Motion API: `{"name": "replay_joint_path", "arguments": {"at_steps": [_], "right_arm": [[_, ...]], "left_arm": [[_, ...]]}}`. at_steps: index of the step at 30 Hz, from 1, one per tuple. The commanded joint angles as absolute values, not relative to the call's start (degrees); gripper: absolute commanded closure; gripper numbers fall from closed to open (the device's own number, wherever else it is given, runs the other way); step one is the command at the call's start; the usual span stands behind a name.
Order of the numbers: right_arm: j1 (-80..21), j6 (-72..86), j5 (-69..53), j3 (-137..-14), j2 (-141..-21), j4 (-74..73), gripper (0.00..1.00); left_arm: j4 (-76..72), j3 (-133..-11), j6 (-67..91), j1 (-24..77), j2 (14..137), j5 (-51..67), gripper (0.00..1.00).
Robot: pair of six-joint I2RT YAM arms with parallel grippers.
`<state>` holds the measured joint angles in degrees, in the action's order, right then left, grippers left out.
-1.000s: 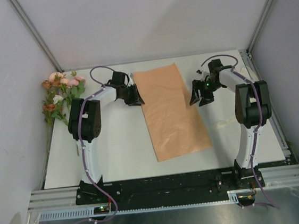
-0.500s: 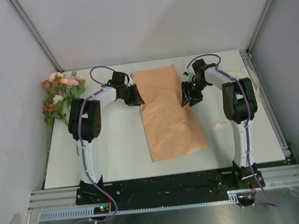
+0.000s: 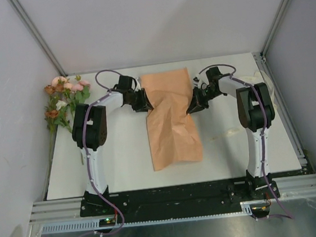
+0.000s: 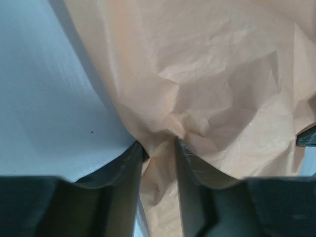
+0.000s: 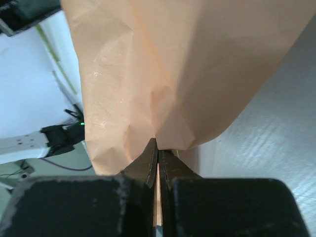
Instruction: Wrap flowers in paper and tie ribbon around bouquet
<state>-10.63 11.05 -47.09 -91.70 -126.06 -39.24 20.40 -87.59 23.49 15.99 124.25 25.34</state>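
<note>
The peach-orange paper (image 3: 173, 125) lies lengthwise on the white table (image 3: 122, 156), and its far half is buckled up between my two grippers. My left gripper (image 3: 144, 103) is at its left edge. In the left wrist view that gripper (image 4: 158, 145) is partly open around a crumpled fold of the paper (image 4: 212, 74). My right gripper (image 3: 193, 107) is at the right edge, and in its wrist view it (image 5: 158, 148) is shut tight on the lifted paper (image 5: 163, 59). The flowers (image 3: 65, 100) lie at the far left table edge, apart from both arms. A cream ribbon (image 3: 267, 87) lies along the right edge.
Grey walls close in the table on the left, back and right. The arm bases are bolted to the black rail (image 3: 177, 197) at the near edge. Both upper arms stand on either side of the paper.
My right gripper has moved left to the paper's right edge and shut on it. The paper has bunched up and its near end has swung left. The left gripper has stayed put.
</note>
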Motion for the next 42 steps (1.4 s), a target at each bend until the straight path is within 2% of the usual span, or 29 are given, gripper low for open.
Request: {"name": "replay_joint_path", "arguments": {"at_steps": [1, 3, 5, 11, 17, 21, 25, 29, 33, 42], "right_arm": [[-8.9, 20.69, -56.26, -86.59, -118.66, -25.84, 1.0], [-7.61, 24.71, -56.78, -83.61, -116.43, -20.57, 1.0], [-6.3, 28.26, -56.93, -81.28, -114.74, -16.41, 1.0], [-4.03, 40.22, -58.1, -75.13, -111.12, -5.71, 1.0], [-4.29, 49.59, -59.1, -71.87, -108.86, 0.61, 1.0], [-4.48, 52.64, -57.57, -71.53, -107.54, -0.52, 1.0], [-4.89, 55.22, -55.78, -71.27, -106.74, -3.55, 1.0], [-5.99, 57.54, -54.16, -70.47, -105.62, -4.91, 1.0], [-7.85, 58.64, -52.7, -69.54, -104.27, -5.99, 1.0], [-10.98, 60.13, -50.17, -69.24, -102.98, -7.87, 1.0]], "left_arm": [[21.63, -88.62, 20.87, 16.85, 124.92, 25.93, 0.52], [21.65, -88.1, 19.24, 16.14, 122.97, 26.92, 0.35], [21.63, -87.26, 17.82, 14.58, 119.71, 27.78, 0.23], [21.64, -85.43, 10.96, 7.47, 106.07, 28.2, 0.02], [23.58, -76.18, -9.17, 8.26, 84.06, 28.08, 0.0], [24.35, -64.4, -26.73, 18.59, 68.46, 20.06, 0.0], [23.88, -56.29, -35.05, 35.3, 59.51, 11.22, 0.0], [21.34, -52.51, -37.86, 50.47, 57.0, 2.15, 0.0], [15.96, -50.96, -37.99, 60.44, 57.95, -4.85, 0.0], [-2.03, -45.35, -47.4, 71.39, 63.12, -8.23, 0.02]]}}
